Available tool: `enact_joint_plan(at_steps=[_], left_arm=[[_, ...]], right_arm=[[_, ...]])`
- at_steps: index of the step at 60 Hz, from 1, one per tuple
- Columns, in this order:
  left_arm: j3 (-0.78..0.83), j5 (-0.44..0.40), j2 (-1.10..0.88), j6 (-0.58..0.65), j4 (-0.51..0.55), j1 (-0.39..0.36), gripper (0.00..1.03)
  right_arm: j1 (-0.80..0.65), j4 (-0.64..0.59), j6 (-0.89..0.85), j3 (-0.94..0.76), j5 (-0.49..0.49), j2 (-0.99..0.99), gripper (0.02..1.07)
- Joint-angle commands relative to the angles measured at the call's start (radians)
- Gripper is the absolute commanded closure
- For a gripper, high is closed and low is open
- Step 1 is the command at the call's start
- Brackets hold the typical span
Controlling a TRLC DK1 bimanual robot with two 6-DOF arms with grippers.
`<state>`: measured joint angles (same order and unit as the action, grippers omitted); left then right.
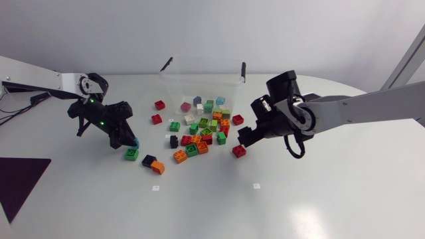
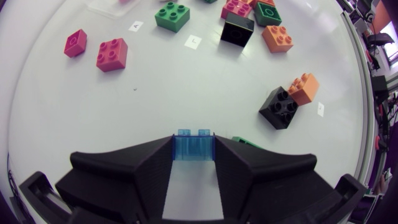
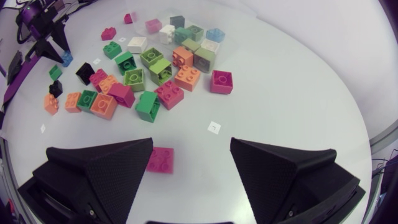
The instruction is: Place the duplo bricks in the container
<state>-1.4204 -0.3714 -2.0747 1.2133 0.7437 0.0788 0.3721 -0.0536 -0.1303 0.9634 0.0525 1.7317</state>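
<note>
Translucent blue studded brick (image 2: 193,148) clamped in left tool (image 2: 193,140) | right tool (image 3: 191,144) spread wide

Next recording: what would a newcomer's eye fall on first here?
The scatter of bright duplo bricks at mid-table, in front of the clear container, draws the eye first. Next, the left tool is shut on a translucent blue brick, while the right tool stands open with a red brick beside one finger.
</note>
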Motion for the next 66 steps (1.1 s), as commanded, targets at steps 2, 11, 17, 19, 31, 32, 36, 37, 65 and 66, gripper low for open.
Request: enact_joint_plan(at_steps=[2, 11, 17, 19, 31, 32, 36, 37, 65, 66], left_arm=[[0.021, -0.027, 0.045, 0.028, 0.023, 0.016, 0.71], [0.054, -0.057, 0.107, 0.019, 0.029, 0.022, 0.71], [0.074, -0.075, 0.14, 0.012, 0.033, 0.024, 0.71], [0.077, -0.08, 0.148, 0.011, 0.033, 0.024, 0.71], [0.077, -0.089, 0.166, 0.008, 0.042, 0.032, 0.71], [0.077, -0.095, 0.171, 0.008, 0.046, 0.032, 0.71], [0.077, -0.104, 0.188, 0.005, 0.051, 0.033, 0.71], [0.075, -0.11, 0.192, -0.001, 0.051, 0.033, 0.71], [0.048, -0.195, 0.329, -0.127, 0.069, -0.022, 0.71], [0.046, -0.199, 0.334, -0.132, 0.069, -0.027, 0.71]], right_arm=[[-0.019, 0.04, 0.015, 0.043, -0.003, 0.072, 0.17], [-0.038, 0.074, 0.014, 0.11, -0.006, 0.173, 0.17], [-0.045, 0.087, 0.014, 0.153, -0.01, 0.229, 0.17], [-0.047, 0.101, 0.012, 0.164, -0.013, 0.244, 0.17], [-0.048, 0.123, -0.005, 0.221, -0.022, 0.316, 0.17], [-0.048, 0.129, -0.005, 0.225, -0.022, 0.325, 0.17], [-0.048, 0.147, -0.006, 0.239, -0.029, 0.344, 0.17], [-0.048, 0.149, -0.006, 0.244, -0.031, 0.348, 0.17], [-0.064, 0.207, -0.003, 0.365, -0.042, 0.479, 0.25], [-0.064, 0.207, -0.003, 0.368, -0.042, 0.485, 0.26]])
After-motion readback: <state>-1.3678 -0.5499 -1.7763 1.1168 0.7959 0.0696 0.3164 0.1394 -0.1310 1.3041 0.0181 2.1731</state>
